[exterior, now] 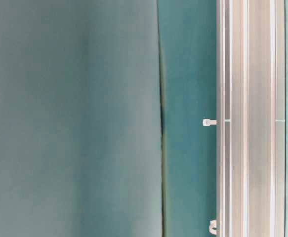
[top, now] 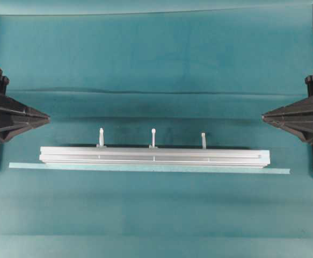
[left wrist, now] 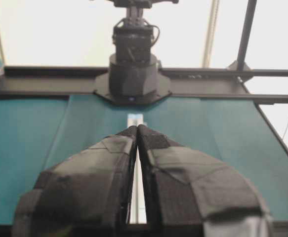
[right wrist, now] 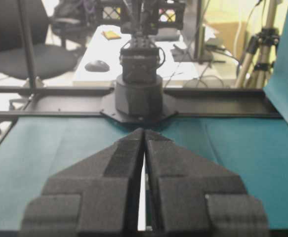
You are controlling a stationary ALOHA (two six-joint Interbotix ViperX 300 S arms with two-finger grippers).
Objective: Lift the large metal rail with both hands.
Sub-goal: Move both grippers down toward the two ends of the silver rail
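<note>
Lying flat mid-cloth: large metal rail (top: 153, 156), pegs on far side, thin teal strip (top: 145, 168) touching near edge; left gripper (top: 48, 116) and right gripper (top: 264, 116) parking clenched, empty, well apart from the ends; opening both, gripping each end level, rising together.
</note>
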